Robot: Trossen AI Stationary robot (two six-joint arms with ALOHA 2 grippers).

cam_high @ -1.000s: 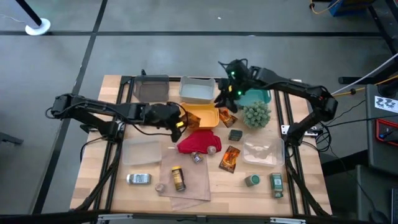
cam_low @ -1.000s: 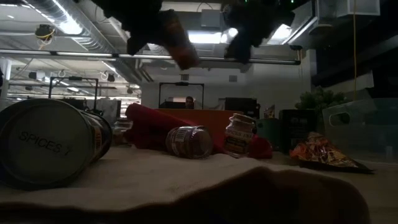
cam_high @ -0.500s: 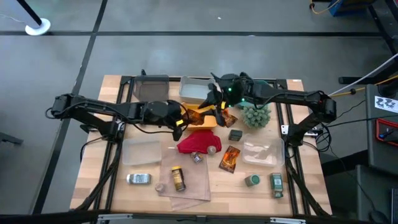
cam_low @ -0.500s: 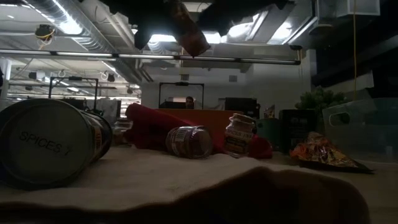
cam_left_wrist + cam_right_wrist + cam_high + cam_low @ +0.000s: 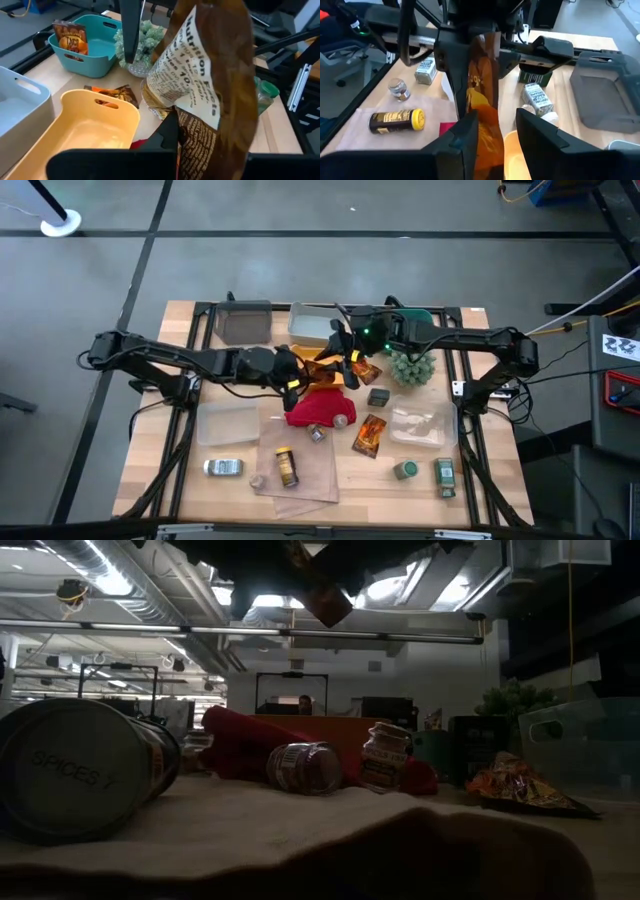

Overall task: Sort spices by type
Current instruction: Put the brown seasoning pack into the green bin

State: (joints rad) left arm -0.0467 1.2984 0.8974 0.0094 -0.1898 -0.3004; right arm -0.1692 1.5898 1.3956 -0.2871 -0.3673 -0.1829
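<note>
Sachet point(image 5: 210, 85) pinched in my left fingers point(image 5: 172, 135) above the yellow bin point(image 5: 322, 367), my right fingers point(image 5: 495, 130) spread around it — mistimed handover and it drops onto the table point(image 5: 470, 470).

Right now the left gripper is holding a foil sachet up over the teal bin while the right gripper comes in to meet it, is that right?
Not quite. The left gripper does hold the foil sachet up, and the right gripper is right beside it, but they meet over the yellow bin, not the teal bin. The high view shows this; the teal bin sits farther off toward the right arm's side.
</note>
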